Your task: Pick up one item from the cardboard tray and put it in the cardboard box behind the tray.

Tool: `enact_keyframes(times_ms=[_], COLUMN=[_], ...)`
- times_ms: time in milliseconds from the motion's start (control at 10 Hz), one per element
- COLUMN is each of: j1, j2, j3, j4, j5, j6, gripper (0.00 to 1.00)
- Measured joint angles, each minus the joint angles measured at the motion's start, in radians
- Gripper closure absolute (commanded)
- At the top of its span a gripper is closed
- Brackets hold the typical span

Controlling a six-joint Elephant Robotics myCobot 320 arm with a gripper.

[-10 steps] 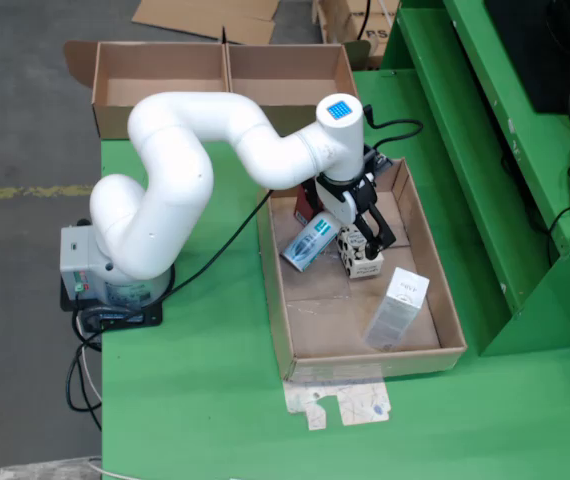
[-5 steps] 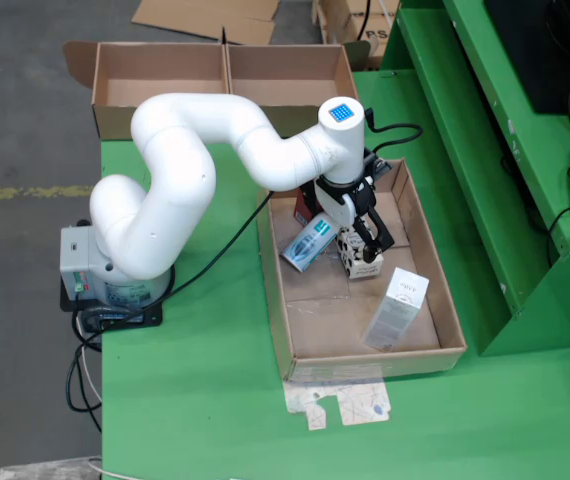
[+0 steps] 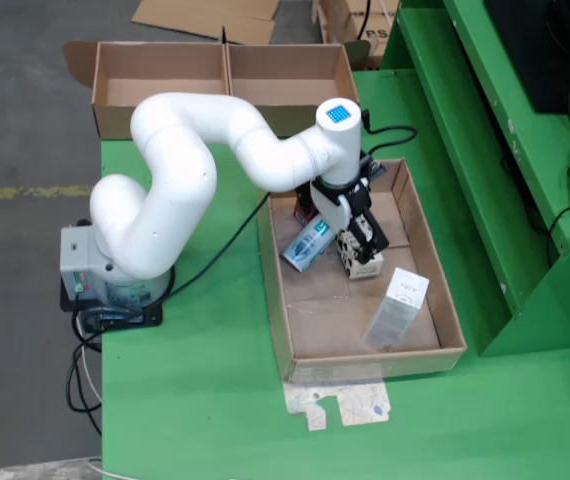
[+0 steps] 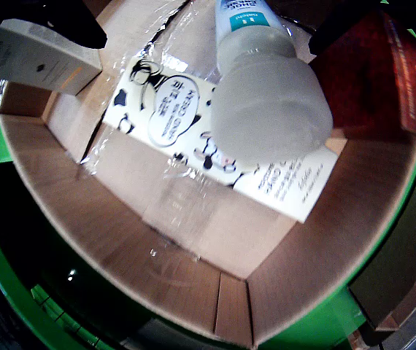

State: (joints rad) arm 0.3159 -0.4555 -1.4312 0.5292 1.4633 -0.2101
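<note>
The cardboard tray (image 3: 375, 362) holds a white-and-teal tube (image 3: 305, 243), a white box with cow print (image 3: 365, 266), a tall pale box (image 3: 397, 308) and a dark red pack (image 3: 303, 208). My gripper (image 3: 357, 240) is down inside the tray, right above the cow-print box and beside the tube. In the wrist view its dark fingers (image 4: 62, 18) stand wide apart at the top corners, with nothing held between them. That view shows the tube (image 4: 266, 95) close up over the cow-print box (image 4: 171, 109), the pale box (image 4: 33, 51), the red pack (image 4: 405, 80) and the tray wall (image 4: 193, 284).
The two-compartment cardboard box (image 3: 227, 70) stands behind the tray at the table's far edge. A raised green shelf (image 3: 485, 150) runs along the right. A black cable (image 3: 395, 130) lies by the tray's back. A cardboard scrap (image 3: 340, 405) lies in front. The arm base (image 3: 105, 275) is on the left.
</note>
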Motion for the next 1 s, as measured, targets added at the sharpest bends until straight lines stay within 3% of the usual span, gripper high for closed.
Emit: enact_keyframes(times_ms=[1000], j1=[0.026], j2=[-0.024], j3=[-0.051], j4=[0.040], j5=[-0.009], j6=[0.028], gripper=[0.00])
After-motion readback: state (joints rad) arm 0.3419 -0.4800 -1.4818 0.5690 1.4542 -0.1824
